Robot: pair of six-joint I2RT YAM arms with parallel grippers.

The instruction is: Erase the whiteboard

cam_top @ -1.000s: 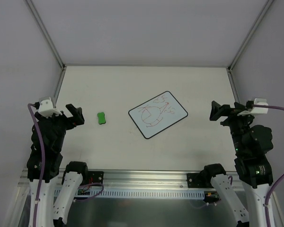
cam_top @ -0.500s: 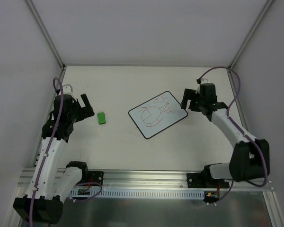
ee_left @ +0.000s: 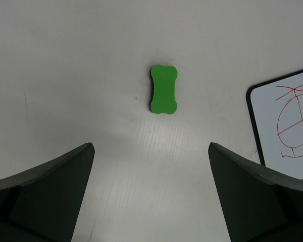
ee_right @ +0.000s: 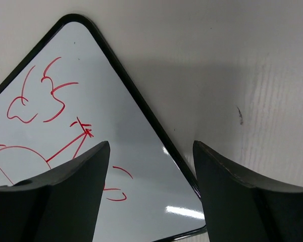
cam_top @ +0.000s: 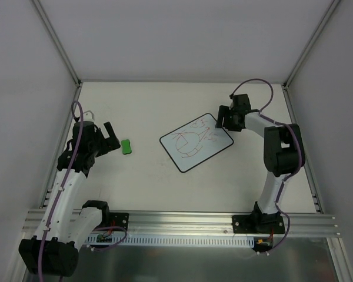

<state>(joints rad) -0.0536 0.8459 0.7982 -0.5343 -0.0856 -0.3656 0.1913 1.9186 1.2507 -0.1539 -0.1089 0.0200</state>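
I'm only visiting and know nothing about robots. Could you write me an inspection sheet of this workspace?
Surface: white table, faint scuffs.
Job's things: whiteboard lying flat, red scribbles unerased; green eraser apart on its left.
Clutter: nothing seen.
Grippers: left pincer open, short of the eraser; right pincer open, astride the whiteboard's right rim.
Cables: a purple cable along each arm.
Surroundings: white walls, metal frame posts, rail at the near edge.
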